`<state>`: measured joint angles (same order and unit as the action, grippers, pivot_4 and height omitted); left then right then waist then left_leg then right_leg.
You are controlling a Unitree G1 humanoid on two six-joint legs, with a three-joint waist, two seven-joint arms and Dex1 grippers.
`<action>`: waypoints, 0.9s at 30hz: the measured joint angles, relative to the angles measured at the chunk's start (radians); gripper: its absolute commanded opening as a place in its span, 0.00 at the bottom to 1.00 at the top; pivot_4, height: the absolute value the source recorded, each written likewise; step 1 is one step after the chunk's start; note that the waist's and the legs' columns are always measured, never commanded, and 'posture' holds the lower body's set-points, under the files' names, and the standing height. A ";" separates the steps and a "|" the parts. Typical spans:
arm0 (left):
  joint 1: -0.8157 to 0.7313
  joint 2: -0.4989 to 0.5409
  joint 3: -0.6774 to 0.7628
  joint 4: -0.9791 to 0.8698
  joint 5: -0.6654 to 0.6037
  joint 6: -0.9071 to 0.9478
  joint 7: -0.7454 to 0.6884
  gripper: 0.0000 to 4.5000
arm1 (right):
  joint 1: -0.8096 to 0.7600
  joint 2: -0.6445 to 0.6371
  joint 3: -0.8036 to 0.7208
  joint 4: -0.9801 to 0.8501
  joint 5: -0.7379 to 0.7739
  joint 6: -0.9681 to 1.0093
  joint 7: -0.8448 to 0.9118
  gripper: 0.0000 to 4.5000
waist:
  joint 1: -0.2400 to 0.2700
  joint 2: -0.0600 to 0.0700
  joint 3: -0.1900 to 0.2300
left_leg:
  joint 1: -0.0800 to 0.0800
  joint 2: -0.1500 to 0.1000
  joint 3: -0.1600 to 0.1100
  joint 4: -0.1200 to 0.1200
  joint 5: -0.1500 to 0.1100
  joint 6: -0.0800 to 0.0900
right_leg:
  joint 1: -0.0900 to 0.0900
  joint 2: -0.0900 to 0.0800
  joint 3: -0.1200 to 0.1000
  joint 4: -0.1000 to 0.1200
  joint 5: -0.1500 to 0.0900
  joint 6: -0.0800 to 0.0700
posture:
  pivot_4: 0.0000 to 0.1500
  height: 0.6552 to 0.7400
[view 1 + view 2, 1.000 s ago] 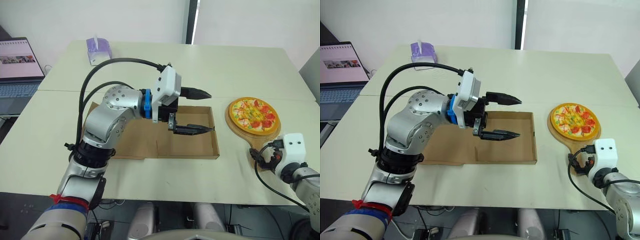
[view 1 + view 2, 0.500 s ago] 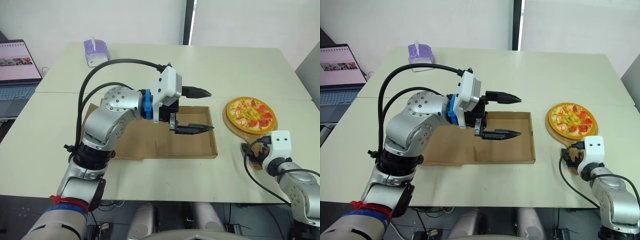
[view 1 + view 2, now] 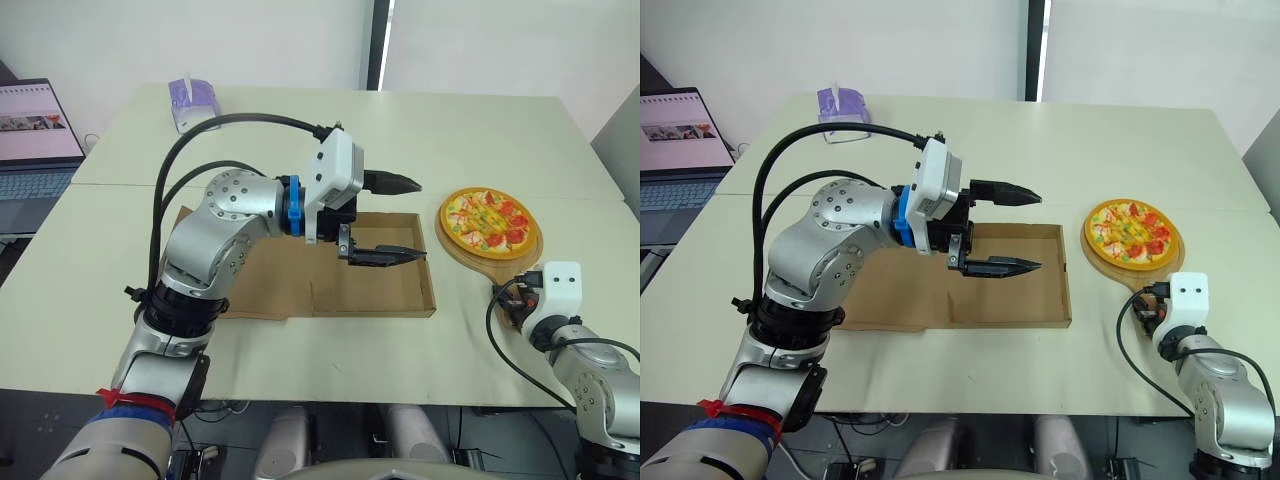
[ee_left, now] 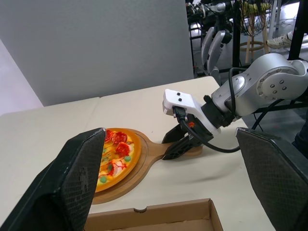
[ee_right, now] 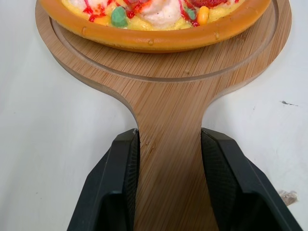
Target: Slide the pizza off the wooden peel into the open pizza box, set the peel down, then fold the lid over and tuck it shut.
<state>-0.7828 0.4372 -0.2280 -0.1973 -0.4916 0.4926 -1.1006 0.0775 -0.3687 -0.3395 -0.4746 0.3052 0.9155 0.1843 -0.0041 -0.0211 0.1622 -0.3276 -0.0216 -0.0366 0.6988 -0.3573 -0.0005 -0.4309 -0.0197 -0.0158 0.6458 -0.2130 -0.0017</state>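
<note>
The pizza (image 3: 488, 219) lies on the round wooden peel (image 5: 168, 82) on the table, right of the open cardboard box (image 3: 385, 290). My right gripper (image 5: 168, 142) grips the peel's handle, with a finger pressed flat against each side of it. The left wrist view shows the same grip (image 4: 179, 144) from the side. My left gripper (image 3: 420, 220) hovers open over the box's right part, fingers pointing toward the pizza and holding nothing. The box's lid (image 3: 250, 270) lies flat to the left, partly hidden under my left arm.
A purple tissue box (image 3: 195, 100) stands at the table's far left. A laptop (image 3: 35, 135) sits on a separate desk beyond the left edge. The near table edge runs just in front of the box and my right arm.
My right gripper has closed its fingers onto the peel's handle. The peel with the pizza has shifted a little left, toward the box. My left arm has stayed put.
</note>
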 measured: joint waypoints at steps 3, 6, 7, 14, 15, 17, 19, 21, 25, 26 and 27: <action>0.000 0.001 0.000 0.002 0.001 -0.001 0.000 1.00 | -0.002 -0.001 0.000 0.009 0.000 -0.015 0.001 0.36 | 0.000 0.000 0.000 | 0.000 0.000 0.000 0.000 0.000 0.000 | 0.000 0.000 0.000 0.000 0.000 0.000 | 1.00 1.00; -0.001 0.003 0.001 0.008 0.004 -0.007 -0.001 1.00 | -0.017 -0.022 -0.001 0.035 0.002 -0.034 0.027 0.36 | 0.000 0.001 0.001 | 0.000 0.000 0.000 0.000 0.000 0.000 | 0.000 0.000 0.000 0.000 0.000 0.000 | 1.00 1.00; -0.003 0.006 0.002 0.018 0.006 -0.016 -0.001 1.00 | -0.021 -0.041 -0.001 0.050 0.002 -0.050 0.047 0.36 | 0.000 0.003 0.002 | -0.001 0.000 0.001 0.000 0.000 0.000 | -0.001 0.000 0.000 0.000 0.000 0.000 | 1.00 1.00; -0.015 0.053 0.048 0.123 0.028 -0.071 -0.025 1.00 | -0.045 -0.185 -0.014 0.137 0.029 -0.155 0.217 0.36 | -0.001 0.007 0.004 | -0.003 0.000 0.006 -0.001 0.000 0.001 | -0.009 0.000 0.004 0.001 0.003 -0.004 | 1.00 1.00; -0.016 0.062 0.061 0.137 0.031 -0.078 -0.028 1.00 | -0.048 -0.212 -0.022 0.149 0.031 -0.177 0.249 0.36 | 0.000 0.007 0.004 | -0.003 0.000 0.006 -0.001 -0.001 0.001 | -0.009 0.000 0.004 0.001 0.003 -0.004 | 1.00 1.00; -0.018 0.074 0.078 0.157 0.034 -0.090 -0.035 1.00 | -0.058 -0.252 -0.042 0.166 0.038 -0.205 0.292 0.36 | 0.001 0.007 0.005 | -0.003 0.000 0.006 -0.001 -0.001 0.002 | -0.009 0.000 0.003 0.000 0.003 -0.004 | 1.00 1.00; -0.024 0.079 0.080 0.167 0.034 -0.092 -0.047 1.00 | -0.079 -0.268 -0.059 0.178 0.055 -0.212 0.320 0.36 | 0.001 0.007 0.005 | -0.003 0.000 0.007 -0.001 -0.002 0.003 | -0.009 0.000 0.004 0.000 0.003 -0.004 | 1.00 1.00; -0.031 0.080 0.081 0.168 0.034 -0.092 -0.050 1.00 | -0.105 -0.298 -0.068 0.195 0.083 -0.211 0.362 0.36 | 0.001 0.007 0.005 | -0.003 0.000 0.009 -0.001 -0.002 0.004 | -0.009 -0.001 0.005 0.000 0.003 -0.003 | 1.00 1.00; -0.033 0.107 0.093 0.169 0.033 -0.091 -0.065 1.00 | -0.111 -0.392 -0.069 0.198 0.091 -0.254 0.458 0.36 | 0.001 0.006 0.005 | -0.003 0.000 0.009 -0.001 -0.003 0.005 | -0.010 -0.001 0.005 0.000 0.003 -0.003 | 1.00 1.00; -0.033 0.117 0.100 0.169 0.033 -0.090 -0.069 1.00 | -0.114 -0.406 -0.068 0.198 0.091 -0.264 0.474 0.36 | 0.001 0.006 0.005 | -0.003 0.001 0.009 -0.001 -0.003 0.005 | -0.010 -0.001 0.005 0.000 0.003 -0.003 | 1.00 1.00; -0.033 0.126 0.107 0.169 0.031 -0.089 -0.072 1.00 | -0.121 -0.415 -0.066 0.201 0.091 -0.272 0.487 0.36 | 0.000 0.006 0.005 | -0.003 0.001 0.009 -0.001 -0.003 0.005 | -0.010 -0.001 0.005 0.000 0.003 -0.003 | 1.00 1.00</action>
<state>-0.8157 0.5637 -0.1206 -0.0285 -0.4602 0.4037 -1.1722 -0.0437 -0.7835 -0.4059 -0.2734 0.3962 0.6440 0.6712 -0.0037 -0.0149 0.1671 -0.3303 -0.0209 -0.0276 0.6977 -0.3600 0.0044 -0.4405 -0.0202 -0.0111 0.6460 -0.2103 -0.0047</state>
